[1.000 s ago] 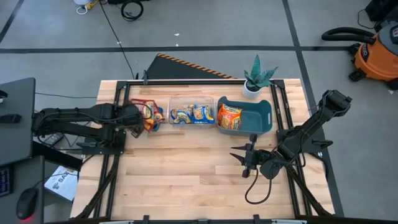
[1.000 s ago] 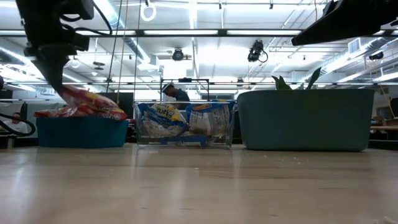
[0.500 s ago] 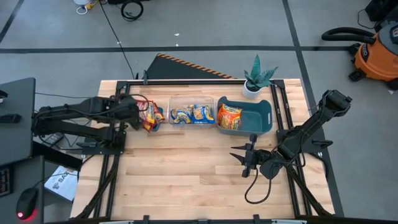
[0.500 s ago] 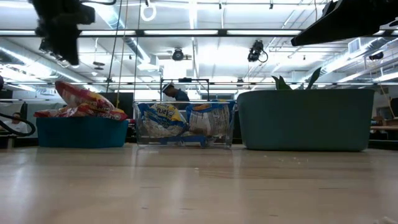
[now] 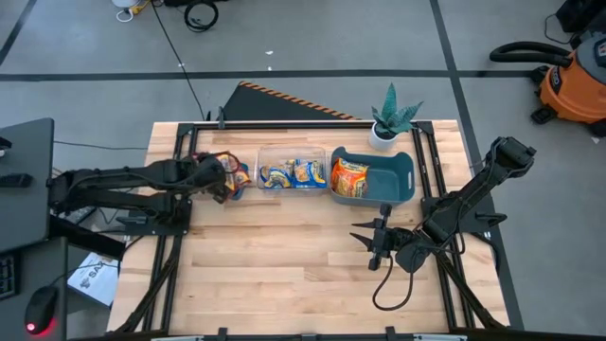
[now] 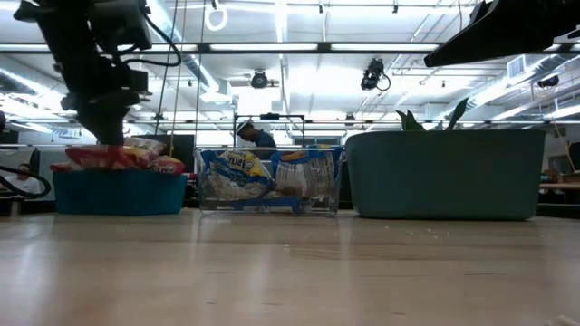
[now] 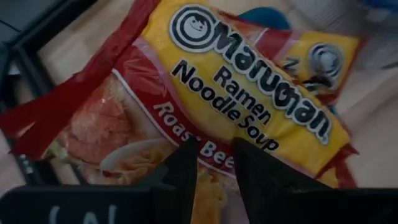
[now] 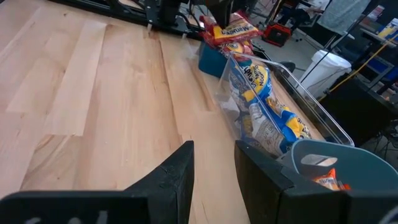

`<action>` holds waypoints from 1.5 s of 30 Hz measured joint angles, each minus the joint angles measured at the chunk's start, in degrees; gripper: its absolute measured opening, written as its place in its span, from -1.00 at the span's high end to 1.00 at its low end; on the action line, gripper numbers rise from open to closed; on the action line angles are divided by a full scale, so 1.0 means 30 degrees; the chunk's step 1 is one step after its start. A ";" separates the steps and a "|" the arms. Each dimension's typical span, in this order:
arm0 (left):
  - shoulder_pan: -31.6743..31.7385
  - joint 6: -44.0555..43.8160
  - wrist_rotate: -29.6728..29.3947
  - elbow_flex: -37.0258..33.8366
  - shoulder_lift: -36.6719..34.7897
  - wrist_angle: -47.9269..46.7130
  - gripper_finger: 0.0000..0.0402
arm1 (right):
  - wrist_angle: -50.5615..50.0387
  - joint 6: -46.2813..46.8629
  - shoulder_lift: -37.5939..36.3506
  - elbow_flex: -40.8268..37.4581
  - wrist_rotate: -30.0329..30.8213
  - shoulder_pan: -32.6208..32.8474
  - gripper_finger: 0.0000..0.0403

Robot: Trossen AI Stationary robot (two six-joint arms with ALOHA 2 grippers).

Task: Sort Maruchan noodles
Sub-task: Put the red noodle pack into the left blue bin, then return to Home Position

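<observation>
High view: the left gripper (image 5: 220,180) sits over the red packets (image 5: 230,176) in the left bin (image 6: 118,192).
In the left wrist view its fingers (image 7: 184,168) are a narrow gap apart, pressed on a crinkly, glossy red-and-yellow packet (image 7: 205,93) without clearly pinching it; the bin is almost wholly hidden beneath. Blue-and-yellow packets (image 5: 292,173) stand on edge in the clear bin (image 5: 292,152), orange ones (image 5: 348,178) lie in the rounded teal bin (image 5: 402,180). A potted plant (image 5: 391,117) stands behind. The right gripper (image 5: 371,244) waits over bare wooden table (image 5: 284,256), fingers slightly parted and empty.
</observation>
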 joint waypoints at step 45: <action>-0.4377 0.6635 0.5821 -0.9018 -0.6659 2.8568 0.97 | 1.4318 -0.1443 -0.8716 -1.1202 -0.3903 -0.1188 0.97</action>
